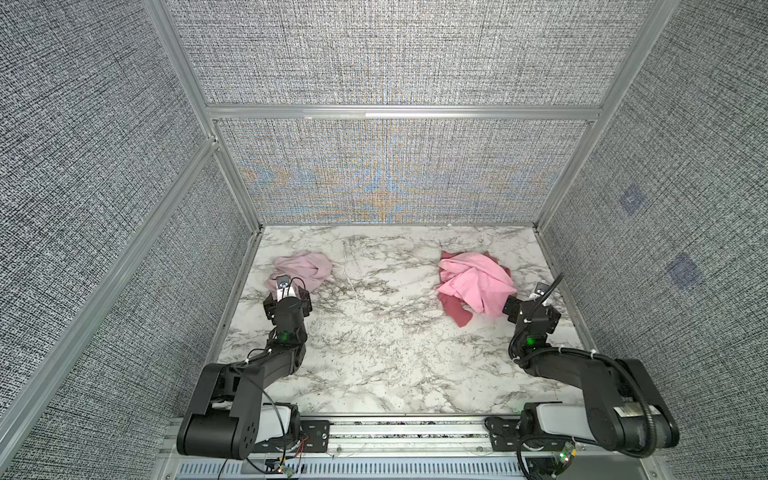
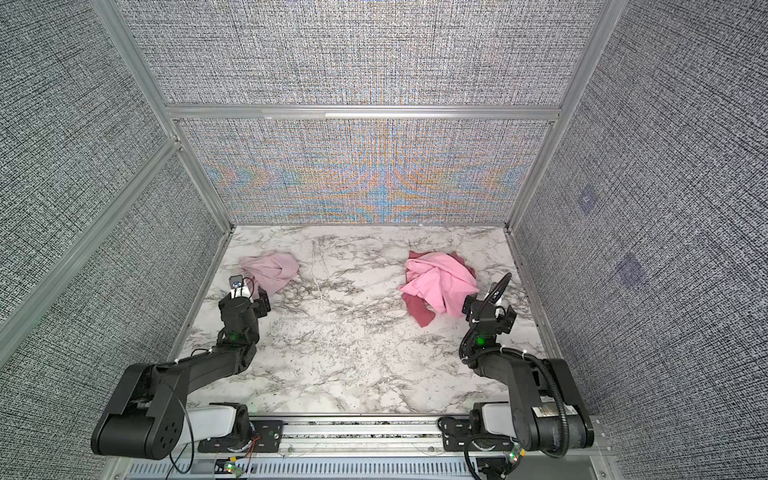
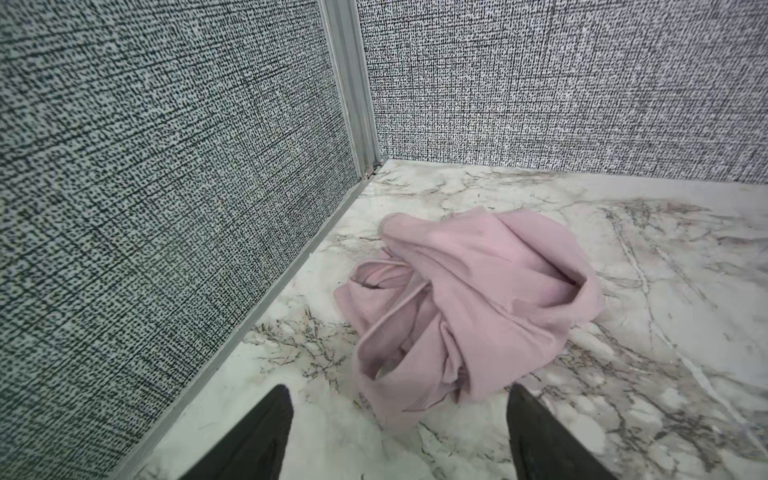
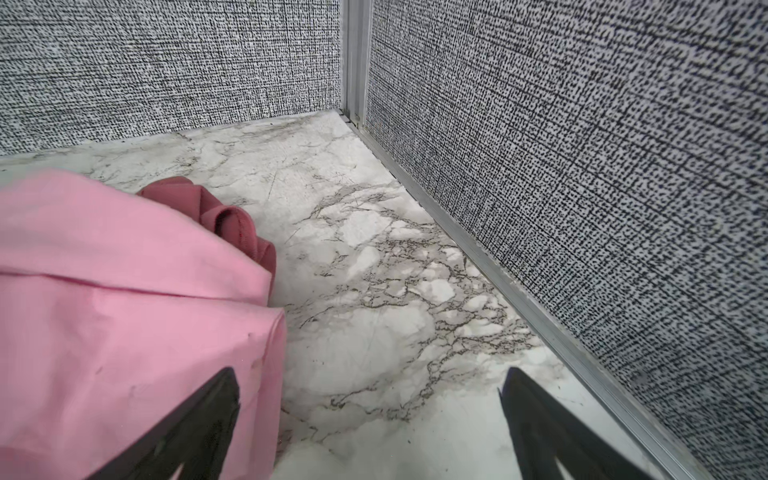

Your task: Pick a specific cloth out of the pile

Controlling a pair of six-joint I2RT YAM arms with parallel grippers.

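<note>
Both wide open and empty, the left tool (image 3: 397,388) could snag the cloth (image 3: 478,291) close by, and the right tool (image 4: 369,370) the pile (image 4: 124,291).

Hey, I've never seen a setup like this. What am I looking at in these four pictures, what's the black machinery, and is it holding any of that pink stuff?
The black machinery is two robot arms, the left arm and the right arm, over a marble-patterned table inside grey walls. Two pictures look down on everything from overhead; two come from cameras on the arms' wrists, looking past the fingers. A pale mauve cloth lies crumpled alone before the left gripper. Across the table is a pile: a bright pink cloth over a dark rose cloth, with the right gripper at its edge. Both grippers are open; nothing is held.
</note>
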